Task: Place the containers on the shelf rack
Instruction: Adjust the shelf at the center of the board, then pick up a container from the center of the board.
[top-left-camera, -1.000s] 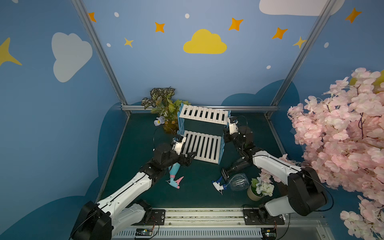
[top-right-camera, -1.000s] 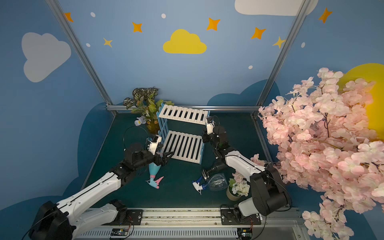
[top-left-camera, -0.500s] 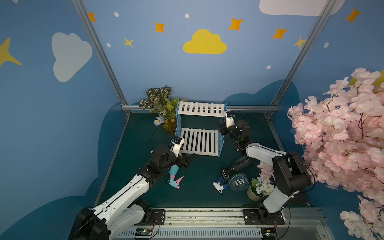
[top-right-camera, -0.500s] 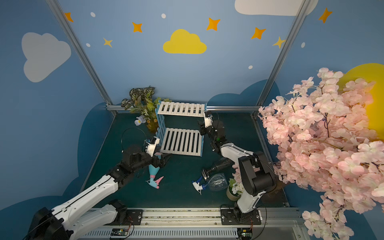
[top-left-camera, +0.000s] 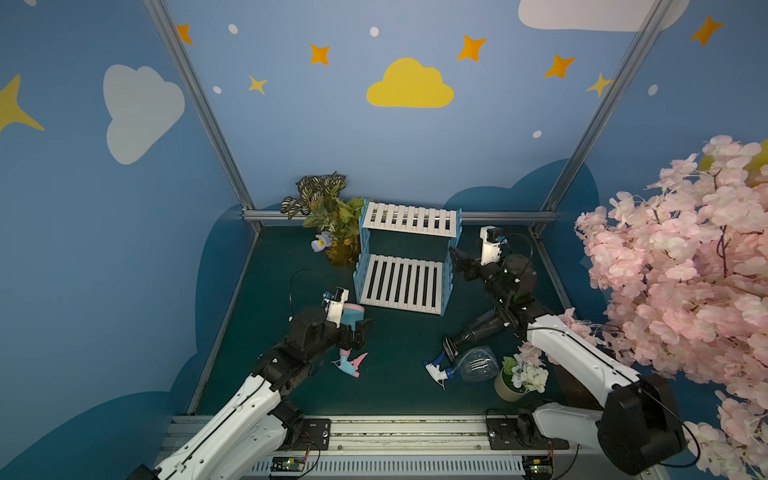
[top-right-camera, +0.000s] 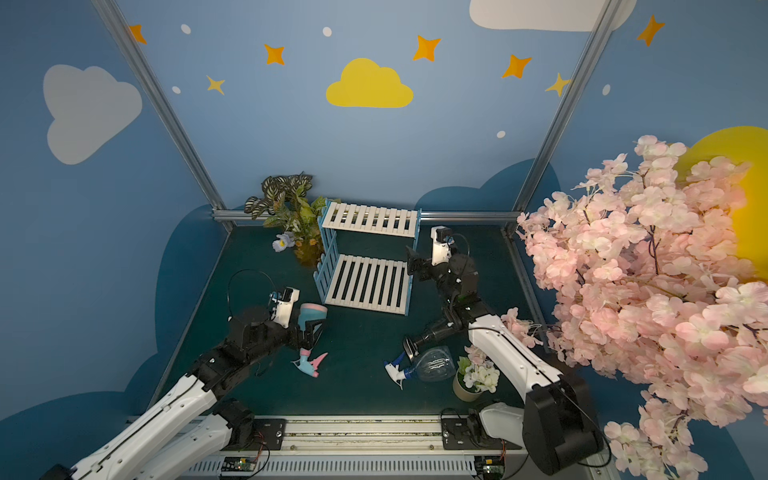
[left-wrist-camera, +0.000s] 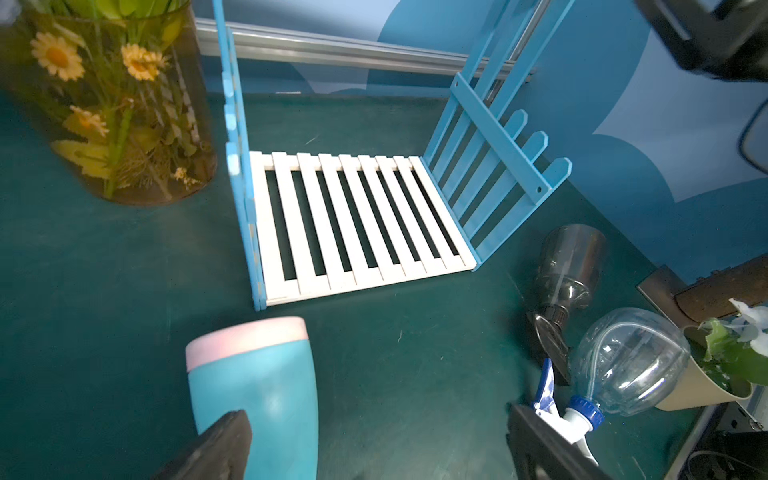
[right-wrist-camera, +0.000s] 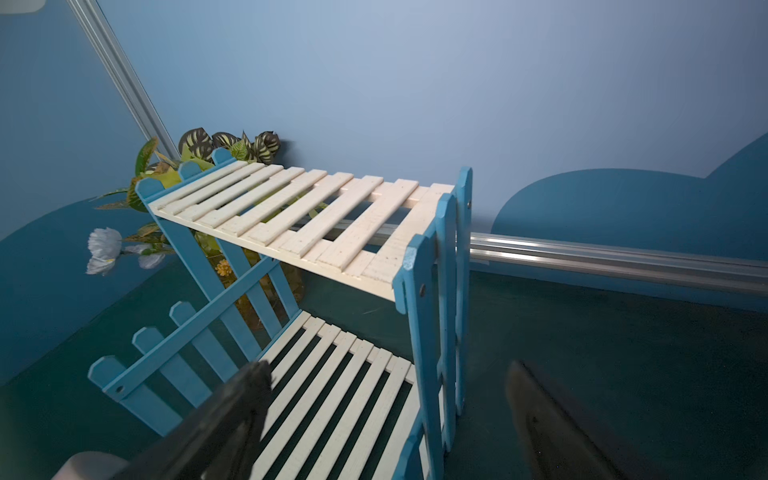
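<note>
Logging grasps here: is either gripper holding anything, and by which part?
Nothing is held. The left gripper is open by the lying light blue bottle; the right gripper is open beside the shelf rack.

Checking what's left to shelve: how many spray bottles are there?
3, all lying down: light blue bottle at the left claw, dark bottle and clear bottle near the flower pot. Shelf rack holds none.

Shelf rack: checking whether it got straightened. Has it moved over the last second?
Yes. The shelf rack turned: earlier skewed to the back rail, it now lies nearly parallel to that rail.
</note>
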